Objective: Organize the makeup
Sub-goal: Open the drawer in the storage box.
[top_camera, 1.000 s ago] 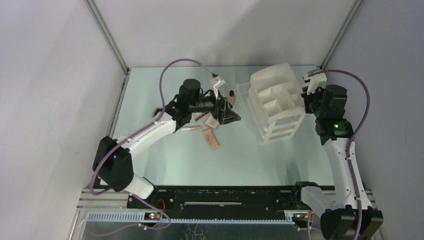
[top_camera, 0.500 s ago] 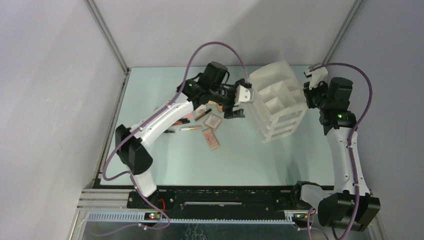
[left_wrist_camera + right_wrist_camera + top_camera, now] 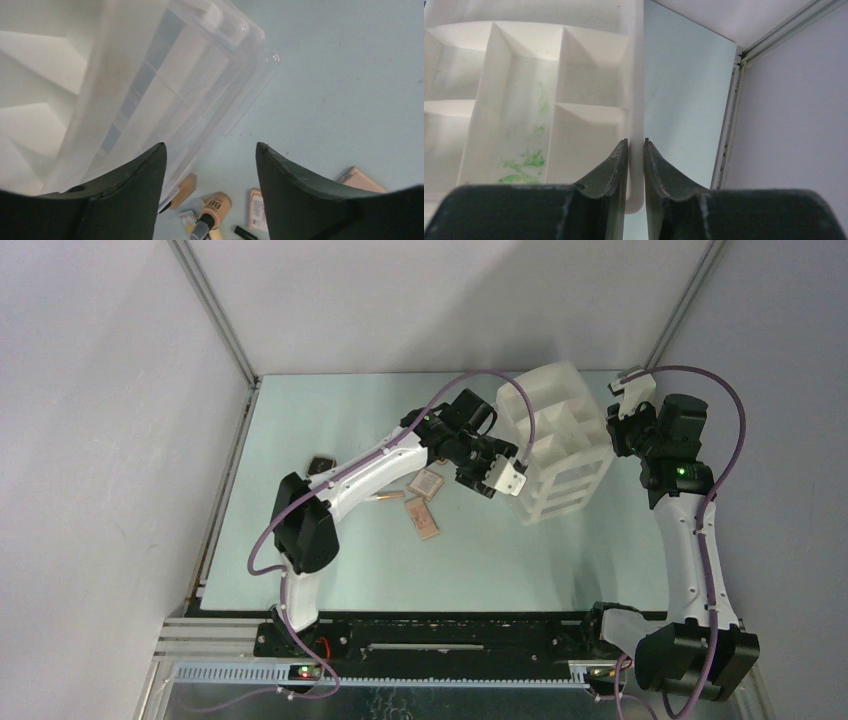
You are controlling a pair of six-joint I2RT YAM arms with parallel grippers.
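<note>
The makeup lies on the green table left of the white organizer (image 3: 560,440). It includes two flat pink palettes (image 3: 428,483) (image 3: 424,520), a thin pencil (image 3: 388,497) and a black compact (image 3: 320,464). My left gripper (image 3: 476,476) is open and empty, held above the organizer's clear pulled-out drawer (image 3: 200,90). In the left wrist view, between the open jaws of that gripper (image 3: 211,146), I see a beige black-capped bottle (image 3: 216,206), a palette (image 3: 257,209) and a beige block (image 3: 183,189). My right gripper (image 3: 635,145) is shut on the organizer's right wall (image 3: 636,75).
The organizer's top compartments (image 3: 519,100) hold nothing; one has green smears. The metal frame post (image 3: 729,115) and grey wall stand close on the right. The table's far left part is bare.
My left arm has swung right from above the makeup pile to the organizer's front, gripper still open and empty. My right arm has shifted slightly, still gripping the organizer's wall.
</note>
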